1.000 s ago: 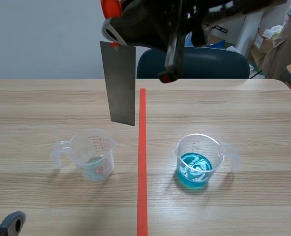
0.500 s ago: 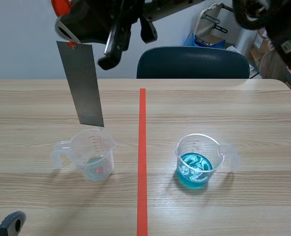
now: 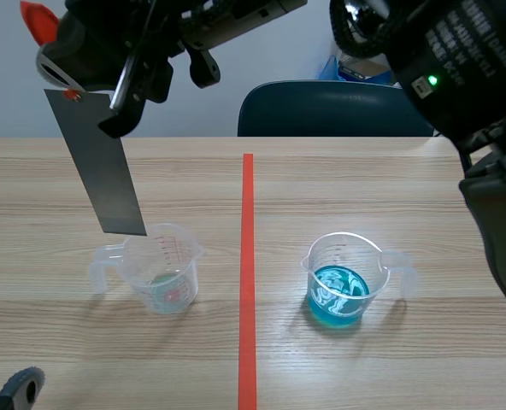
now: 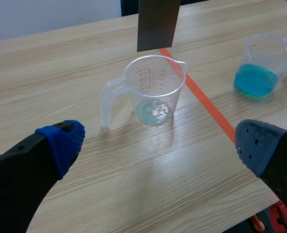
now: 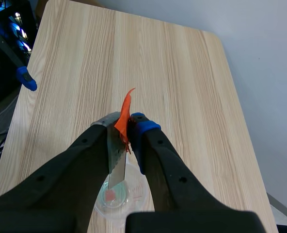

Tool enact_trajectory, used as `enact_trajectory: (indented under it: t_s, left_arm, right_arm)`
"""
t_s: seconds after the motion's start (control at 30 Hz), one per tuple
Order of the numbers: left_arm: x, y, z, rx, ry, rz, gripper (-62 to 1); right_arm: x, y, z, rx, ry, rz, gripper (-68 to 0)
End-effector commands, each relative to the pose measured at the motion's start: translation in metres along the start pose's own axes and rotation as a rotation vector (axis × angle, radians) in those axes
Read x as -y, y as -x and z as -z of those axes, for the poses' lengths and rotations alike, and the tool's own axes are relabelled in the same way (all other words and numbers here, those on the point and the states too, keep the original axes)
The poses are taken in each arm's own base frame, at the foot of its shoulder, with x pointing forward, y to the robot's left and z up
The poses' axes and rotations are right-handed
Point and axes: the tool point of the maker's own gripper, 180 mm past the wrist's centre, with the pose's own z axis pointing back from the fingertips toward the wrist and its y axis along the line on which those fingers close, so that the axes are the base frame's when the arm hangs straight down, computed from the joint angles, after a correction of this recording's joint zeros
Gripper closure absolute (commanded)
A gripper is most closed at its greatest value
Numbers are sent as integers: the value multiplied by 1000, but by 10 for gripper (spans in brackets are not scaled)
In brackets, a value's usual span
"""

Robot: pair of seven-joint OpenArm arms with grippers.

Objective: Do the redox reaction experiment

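Light wood table (image 3: 424,179), grey wall behind. Right gripper (image 5: 124,124) up high, clamped on the top of a grey metal strip (image 3: 99,166) hanging below its fingers, lower end just above the clear beaker (image 3: 162,270). Left gripper (image 4: 159,141) low, spread wide, holding nothing, same beaker ahead. Blue-liquid beaker (image 3: 342,280) well apart from both.
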Motion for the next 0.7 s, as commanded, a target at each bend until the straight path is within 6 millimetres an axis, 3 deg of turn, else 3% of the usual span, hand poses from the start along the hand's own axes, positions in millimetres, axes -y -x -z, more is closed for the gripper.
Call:
enact_trajectory:
  t_s: [0.0,0.67]
  left_arm:
    - [2,-8,1,32,-2,-12,-623]
    - [2,-8,1,32,-1,-12,-623]
  right_arm:
    - [4,-9,-2,16,6,-34,-8]
    - [5,-8,-2,7,13,-38,-8]
